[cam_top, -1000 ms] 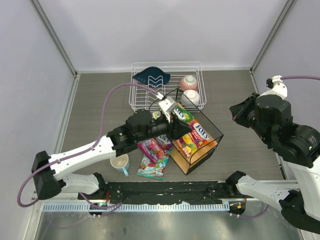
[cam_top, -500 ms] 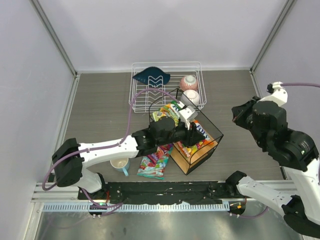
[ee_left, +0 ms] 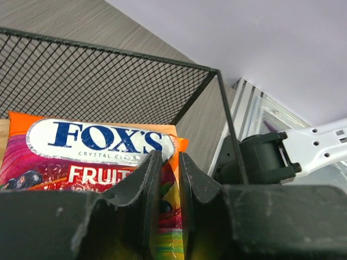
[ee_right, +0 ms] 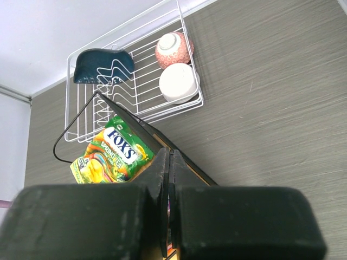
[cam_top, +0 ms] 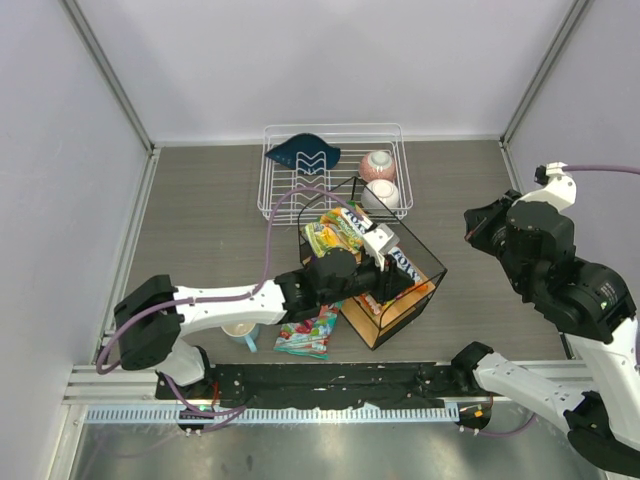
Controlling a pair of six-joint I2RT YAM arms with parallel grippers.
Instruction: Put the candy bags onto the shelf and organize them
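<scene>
L arm has swung across and dropped over the last sec. L hand [ee_left: 167,158] now sits low inside the shelf [ee_left: 108,76], fingers pinched almost together on the edge of the orange-red bag [ee_left: 97,142], mesh wall just behind it. I judge this bag is approx. ready for release. Green bag [cam_top: 333,232] leans at the shelf's far-left corner and prob. needs tidying. Teal bag [cam_top: 298,343] & purple bag [cam_top: 322,321] lie on the worktop [cam_top: 200,200]. R hand [ee_right: 169,157] is closed on nothing, well apart.

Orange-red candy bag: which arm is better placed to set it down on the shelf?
Left arm: its jaws pinch the orange-red bag inside the shelf. The right arm stands aside, jaws shut.
</scene>
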